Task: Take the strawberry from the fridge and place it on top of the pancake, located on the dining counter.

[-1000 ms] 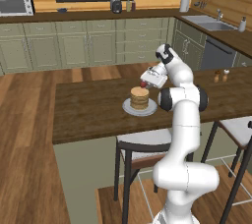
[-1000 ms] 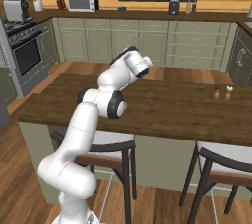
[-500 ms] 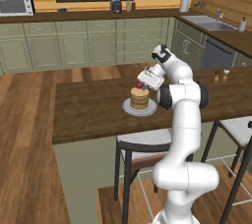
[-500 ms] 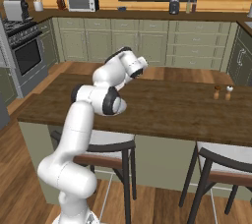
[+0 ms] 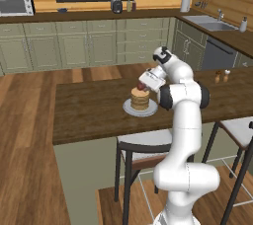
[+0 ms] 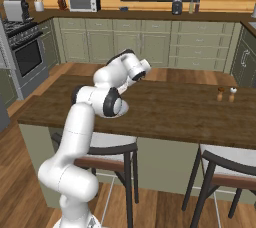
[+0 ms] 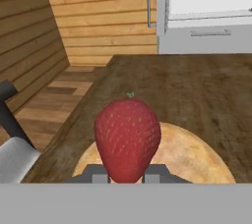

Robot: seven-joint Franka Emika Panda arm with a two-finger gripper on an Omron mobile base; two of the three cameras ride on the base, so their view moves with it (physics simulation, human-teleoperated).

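Between gripper (image 7: 127, 175) tips, strawberry (image 7: 127, 138), above pancake (image 7: 192, 159)

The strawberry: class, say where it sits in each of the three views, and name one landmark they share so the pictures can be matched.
Left base view: strawberry just right of centre, on top of the pancake, at the fingers.
Right base view: I cannot make it out; the arm stands before that spot.
Hand view: strawberry low centre, between the fingers, over the pancake.
Shared landmark: the dark counter.
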